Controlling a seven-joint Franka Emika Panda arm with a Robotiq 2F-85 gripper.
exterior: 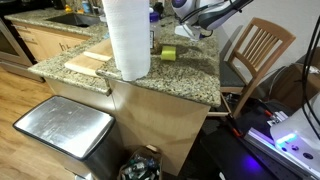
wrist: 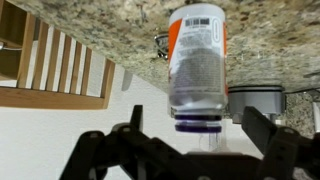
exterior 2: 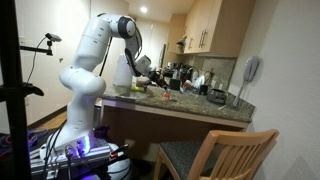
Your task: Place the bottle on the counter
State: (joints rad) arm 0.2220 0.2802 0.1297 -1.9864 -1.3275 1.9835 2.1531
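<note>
Since the cylindrical bottle with the orange-and-white label and purple cap (wrist: 195, 65) shows against the speckled beige-brown granite counter (wrist: 90, 35) in the wrist view with nothing clamping it, you look to be at the release end of the placing step. The black two-finger gripper (wrist: 192, 130) has its jaws spread wide, one on each side of the cap end, and neither one touches the bottle. I judge that the bottle rests on the stone, but I cannot tell from this angle whether it stands or lies. The cap end shows past the counter's rounded edge in that view, and that may be only perspective.

In an exterior view the white jointed robot arm (exterior 2: 95, 60) reaches over the counter. In an exterior view the tall white paper towel roll (exterior: 127, 38) and the pale wooden cutting board (exterior: 88, 63) sit towards the near left end, not far from where you are working. The slatted wooden chair (exterior: 262, 50) stands just off the right end. The bottle is visible in one exterior view.

Your next move calls for a clean retreat. Keep the jaws apart and draw back along the bottle's own line, so neither finger catches the cap. If the bottle is close to the edge, a brush could tip or roll it off towards the chair, so go slowly.
</note>
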